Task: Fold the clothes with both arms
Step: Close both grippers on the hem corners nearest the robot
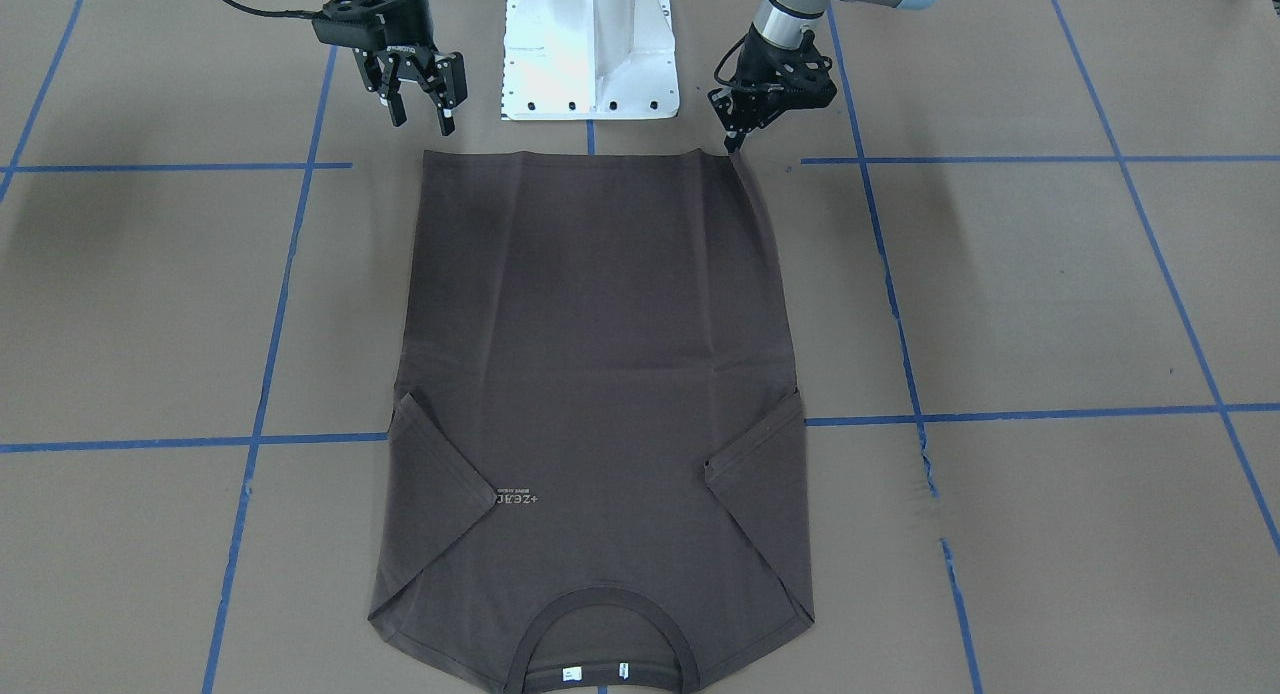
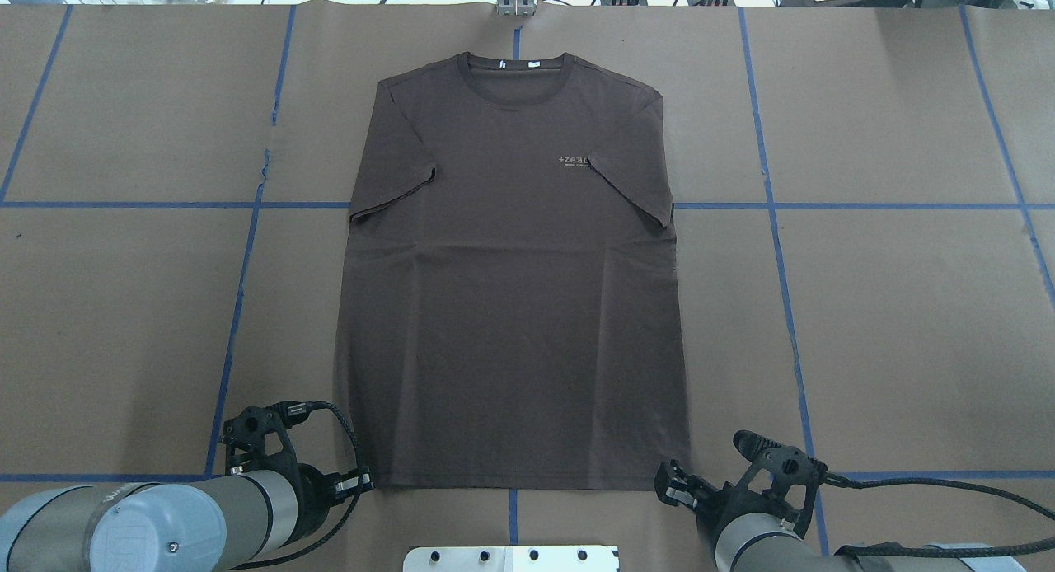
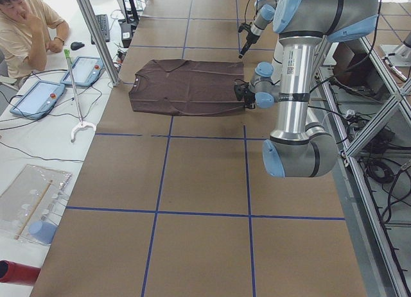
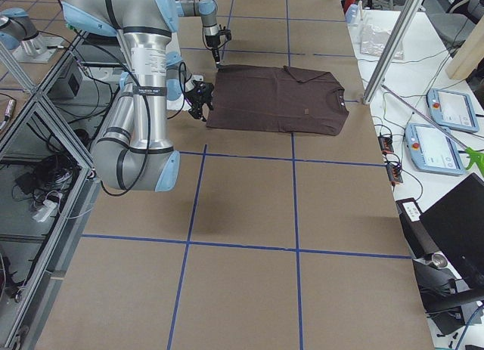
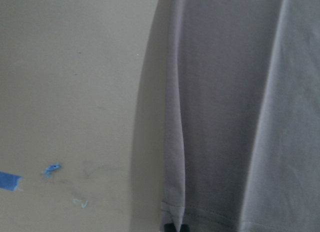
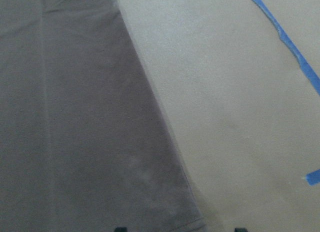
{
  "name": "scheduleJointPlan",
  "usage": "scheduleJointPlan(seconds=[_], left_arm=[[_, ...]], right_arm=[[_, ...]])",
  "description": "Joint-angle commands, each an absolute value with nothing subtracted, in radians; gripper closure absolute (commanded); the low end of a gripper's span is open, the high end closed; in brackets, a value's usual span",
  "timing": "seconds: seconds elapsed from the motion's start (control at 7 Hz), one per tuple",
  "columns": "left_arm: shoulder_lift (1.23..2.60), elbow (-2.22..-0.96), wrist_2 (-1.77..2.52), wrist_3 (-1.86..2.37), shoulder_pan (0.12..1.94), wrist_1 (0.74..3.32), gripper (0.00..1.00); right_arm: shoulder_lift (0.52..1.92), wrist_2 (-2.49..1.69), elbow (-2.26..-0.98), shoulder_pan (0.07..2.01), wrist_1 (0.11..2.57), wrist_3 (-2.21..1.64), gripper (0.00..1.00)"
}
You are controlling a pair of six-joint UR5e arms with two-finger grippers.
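The T-shirt (image 1: 600,324) lies flat on the desk (image 1: 1000,274), its long axis running straight away from both sets of fingers, with the hem (image 1: 580,156) nearest them and the collar (image 1: 600,614) at the far end. The left fingers (image 1: 736,140) are drawn narrow right at their hem corner and seem to pinch it. The right fingers (image 2: 669,485) stand wide, with the other corner just ahead and between them, not yet gripped. A fold towards the collar likely waits on that right-side pinch.

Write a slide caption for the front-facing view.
Dark brown short-sleeved T-shirt lies flat, sleeves folded in; left gripper pinches one hem corner, right gripper open beside the other.
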State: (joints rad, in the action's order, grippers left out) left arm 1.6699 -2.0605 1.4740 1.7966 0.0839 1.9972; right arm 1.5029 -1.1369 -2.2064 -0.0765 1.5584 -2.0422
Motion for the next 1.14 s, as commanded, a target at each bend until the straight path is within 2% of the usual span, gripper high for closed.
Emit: scheduleJointPlan(seconds=[0.0,0.43,0.71,1.0], left_arm=[[1.672,-2.063,1.474,1.798,0.084,1.997,1.0],[1.672,-2.065,1.474,1.798,0.084,1.999,1.0],[1.672,-2.068,1.474,1.798,0.084,1.999,1.0],[1.672,-2.071,1.474,1.798,0.086,1.999,1.0]], right_arm=[[1.471,-1.131,-2.151,-0.094,1.557,-2.046,0.31],[1.465,-1.131,-2.114,-0.095,1.554,-2.045,0.31],[1.465,-1.129,-2.111,-0.094,1.552,-2.045,0.41],[1.466,-1.129,-2.108,-0.095,1.552,-2.045,0.42]])
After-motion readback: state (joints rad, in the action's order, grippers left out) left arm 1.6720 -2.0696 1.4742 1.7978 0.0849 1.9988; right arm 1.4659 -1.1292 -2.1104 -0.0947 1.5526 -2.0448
